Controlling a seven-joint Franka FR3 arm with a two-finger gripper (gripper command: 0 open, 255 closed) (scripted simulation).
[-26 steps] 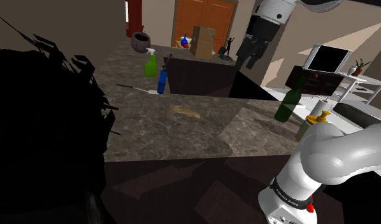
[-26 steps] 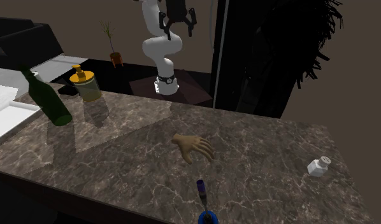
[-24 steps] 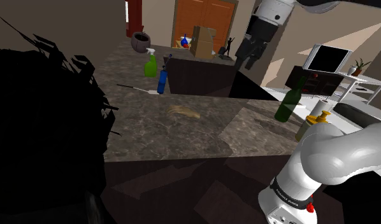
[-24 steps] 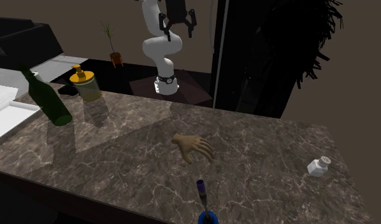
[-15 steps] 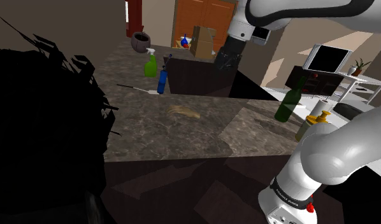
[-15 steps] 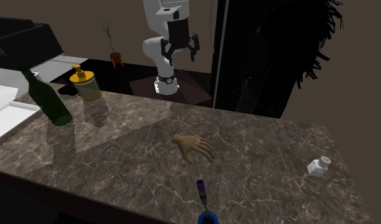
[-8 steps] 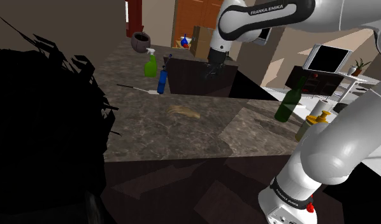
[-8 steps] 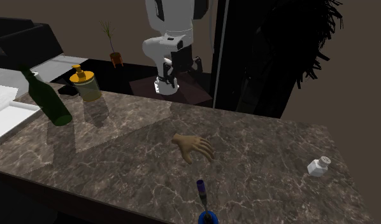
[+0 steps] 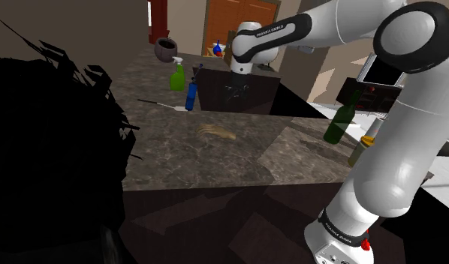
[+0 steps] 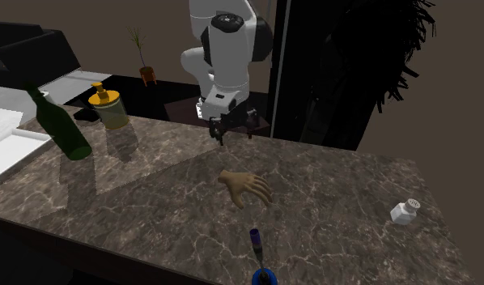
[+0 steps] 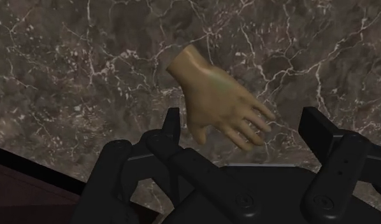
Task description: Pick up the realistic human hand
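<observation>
The tan, lifelike hand (image 10: 245,188) lies flat on the dark marbled counter (image 10: 151,190), fingers slightly spread, near its middle.

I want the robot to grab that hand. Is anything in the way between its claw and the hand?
Nothing visible is in the way. The open gripper hangs above the counter, with only bare marbled surface between it and the hand. The green bottle is well off to the side.
</observation>
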